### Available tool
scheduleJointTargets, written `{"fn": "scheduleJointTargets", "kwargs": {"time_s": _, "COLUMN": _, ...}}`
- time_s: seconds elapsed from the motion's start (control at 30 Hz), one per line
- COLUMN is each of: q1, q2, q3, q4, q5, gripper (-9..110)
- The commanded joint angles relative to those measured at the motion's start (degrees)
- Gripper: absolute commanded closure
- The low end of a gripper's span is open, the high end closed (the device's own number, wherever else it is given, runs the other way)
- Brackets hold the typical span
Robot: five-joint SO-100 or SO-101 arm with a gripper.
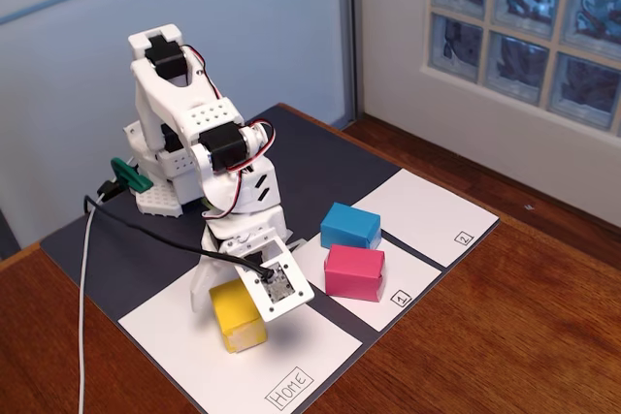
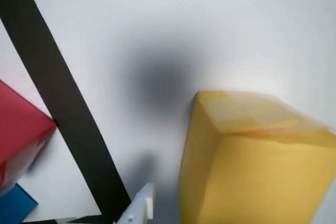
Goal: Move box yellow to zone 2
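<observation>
The grasp step is judged in hand: the claw (image 1: 236, 302) is lowered over the yellow box (image 1: 238, 315) on the Home sheet (image 1: 184, 341) (closure cannot be told). Next, carriage toward two o'clock, to zone 2 (image 1: 427, 208), is called for.

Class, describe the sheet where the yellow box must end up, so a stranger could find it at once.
Start at the dark mat under the white arm. Three white sheets lie along its near edge; zone 2 is the one nearest the glass-block window. Unlike its neighbours it carries no block, and its corner box reads 2.
</observation>
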Motion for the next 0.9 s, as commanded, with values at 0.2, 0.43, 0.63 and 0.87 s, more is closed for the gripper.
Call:
{"fn": "scheduleJointTargets", "kwargs": {"time_s": 0.2, "q1": 2.64, "q2": 1.58, "q3": 7.03, "q4": -6.33, "q5": -2.64, "gripper": 59}}
{"fn": "scheduleJointTargets", "kwargs": {"time_s": 0.43, "q1": 4.13, "q2": 0.62, "q3": 7.47, "q4": -7.12, "q5": -3.87, "gripper": 64}}
{"fn": "scheduleJointTargets", "kwargs": {"time_s": 0.63, "q1": 5.27, "q2": 0.62, "q3": 7.47, "q4": -6.42, "q5": -4.31, "gripper": 82}}
{"fn": "scheduleJointTargets", "kwargs": {"time_s": 0.87, "q1": 5.89, "q2": 2.99, "q3": 6.94, "q4": -4.22, "q5": -4.48, "gripper": 102}}
